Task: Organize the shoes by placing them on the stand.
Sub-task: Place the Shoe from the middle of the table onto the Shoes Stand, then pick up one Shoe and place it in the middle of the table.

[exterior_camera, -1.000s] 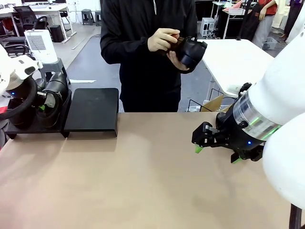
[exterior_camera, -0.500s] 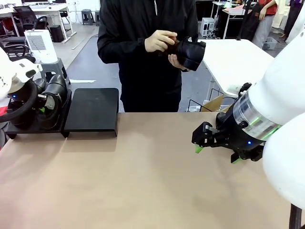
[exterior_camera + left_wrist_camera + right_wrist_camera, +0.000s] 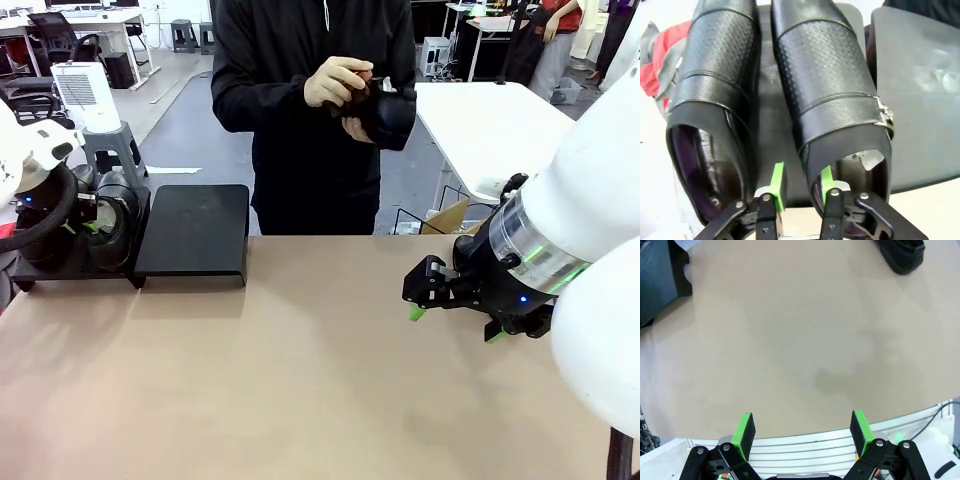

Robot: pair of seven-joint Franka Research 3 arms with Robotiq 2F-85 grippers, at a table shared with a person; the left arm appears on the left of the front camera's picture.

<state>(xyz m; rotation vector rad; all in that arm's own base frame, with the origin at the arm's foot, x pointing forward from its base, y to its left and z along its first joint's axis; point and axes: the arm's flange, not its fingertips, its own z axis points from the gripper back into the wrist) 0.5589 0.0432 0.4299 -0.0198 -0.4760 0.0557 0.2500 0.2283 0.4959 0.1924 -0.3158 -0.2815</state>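
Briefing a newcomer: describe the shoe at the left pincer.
Look at the black stand at the table's far left. Of two on its outer platform, it's the shoe beside the bare platform, silver buckle showing, left pincer astride its collar.

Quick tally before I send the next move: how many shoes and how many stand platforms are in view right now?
Shoes: 4 (two on the stand's left platform, one in the person's hands, one lying on the tabletop)
Stand platforms: 2 (the left platform and the right platform)
Total: 6
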